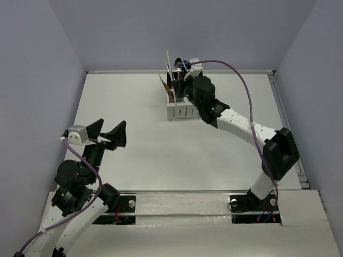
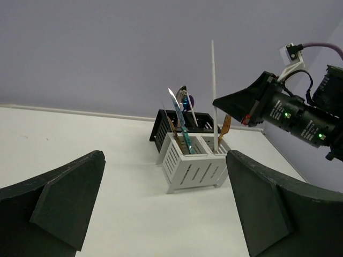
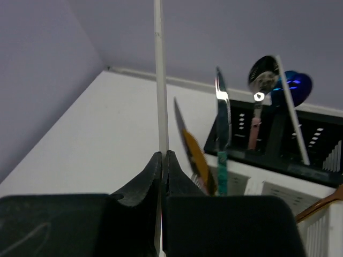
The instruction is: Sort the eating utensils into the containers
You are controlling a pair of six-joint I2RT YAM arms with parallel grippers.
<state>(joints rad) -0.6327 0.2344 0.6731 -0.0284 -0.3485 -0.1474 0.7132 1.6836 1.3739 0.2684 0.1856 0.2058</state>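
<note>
The containers (image 1: 179,111) stand at the back of the table, white slotted compartments (image 2: 193,168) in front and black dotted ones (image 2: 161,128) behind. Several eating utensils stand in them: a teal-handled knife (image 3: 221,123), an orange-handled knife (image 3: 195,155), a pink-handled spoon (image 3: 260,80) and a blue spoon (image 3: 295,85). My right gripper (image 3: 162,160) is above the caddy, shut on a thin white utensil (image 3: 158,64) that stands upright (image 2: 213,80) with its lower end in a white compartment. My left gripper (image 1: 107,131) hovers open and empty (image 2: 166,214) over the near left of the table.
Grey walls enclose the white table (image 1: 139,155) on three sides. The right arm (image 1: 241,128) reaches diagonally from the near right base to the caddy. A purple cable (image 1: 244,85) loops above it.
</note>
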